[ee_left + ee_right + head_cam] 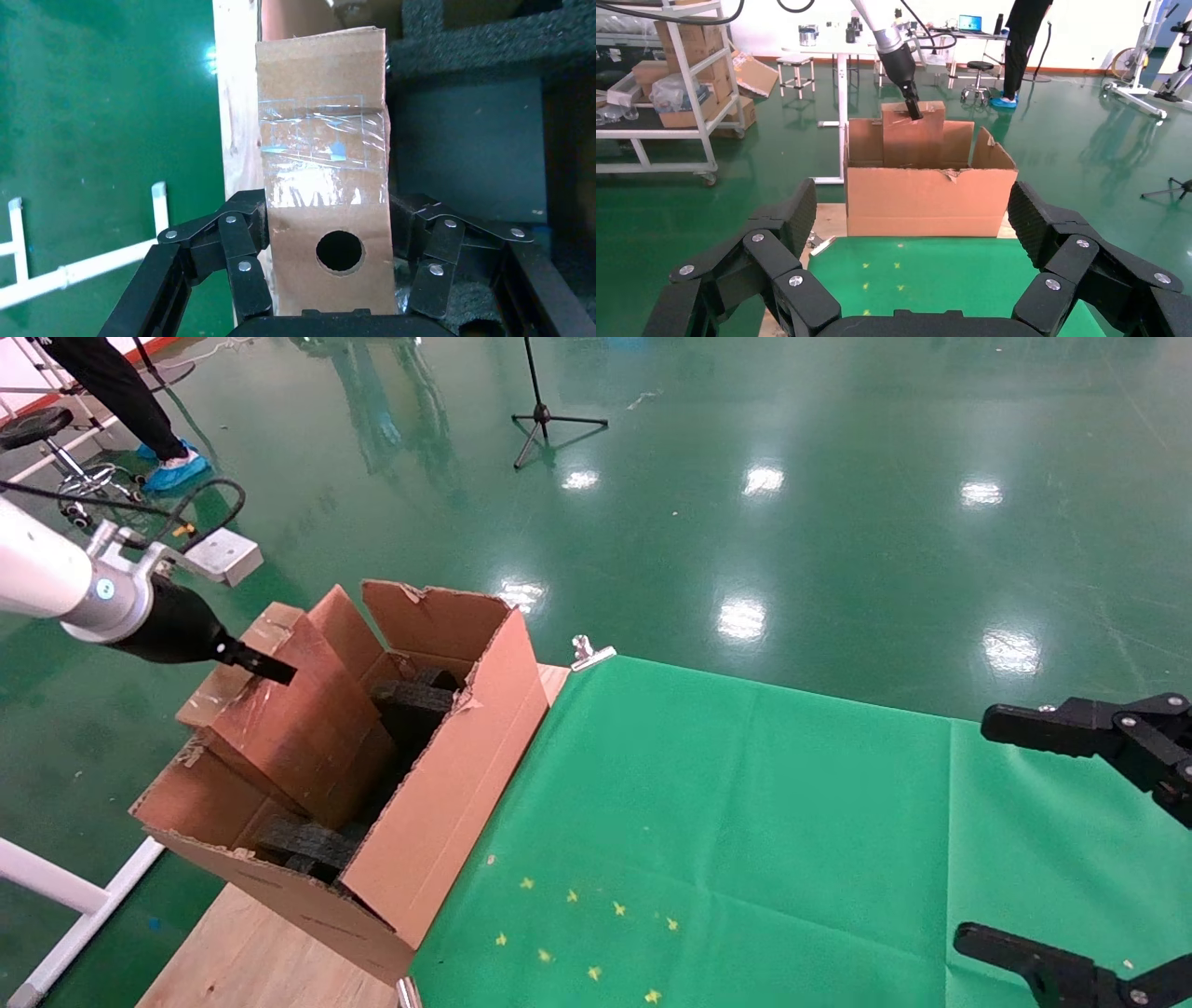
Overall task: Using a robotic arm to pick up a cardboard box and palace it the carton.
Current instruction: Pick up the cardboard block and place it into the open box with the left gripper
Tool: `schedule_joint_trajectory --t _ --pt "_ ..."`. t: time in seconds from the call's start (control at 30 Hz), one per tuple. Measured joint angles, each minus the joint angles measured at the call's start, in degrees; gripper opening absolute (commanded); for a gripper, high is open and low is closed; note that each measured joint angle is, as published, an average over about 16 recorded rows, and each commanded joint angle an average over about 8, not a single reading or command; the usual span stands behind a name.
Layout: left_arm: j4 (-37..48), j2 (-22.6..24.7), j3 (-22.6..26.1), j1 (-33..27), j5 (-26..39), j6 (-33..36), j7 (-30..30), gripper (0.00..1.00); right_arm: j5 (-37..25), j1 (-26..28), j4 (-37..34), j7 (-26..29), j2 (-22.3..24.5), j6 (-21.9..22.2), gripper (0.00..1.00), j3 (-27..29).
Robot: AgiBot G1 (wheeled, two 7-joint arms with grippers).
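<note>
On the near side of the green-clothed bench (745,822), the right pincer (1071,840) hangs idle with its black fingers spread wide and nothing between them, well apart from the work. Scattered yellow star marks (577,933) dot the cloth in front of it.

Farther along, at the bench's left end, stands the carton (447,803), its ragged flaps up and black foam blocks (410,700) showing inside. The cardboard box (298,710) is held over and partly within the carton's open top, tilted, its long axis running from the pincer downward into the opening. The white-tubed robotic arm (47,579) reaches in from the left, and its left pincer (330,253) is clenched on the box's upper end, one jointed finger pressing each flank beside the round hole; clear tape gleams across the box face beyond.

Since the box hangs directly below and ahead of the left pincer, the placement appears to turn on lowering it along that axis; whether its lower end already rests on the foam cannot be made out.

Beyond lies glossy green floor (792,477), with a tripod stand (549,416) and a bystander's legs (130,402) in blue shoe covers.
</note>
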Motion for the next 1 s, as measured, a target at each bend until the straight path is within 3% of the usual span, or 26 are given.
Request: schedule_joint_trajectory --t 1.0 --pt "0.6 2.6 0.0 13.0 0.1 -6.8 -4.4 0.0 0.0 0.0 0.0 0.0 0.0 0.0 1.0 0.0"
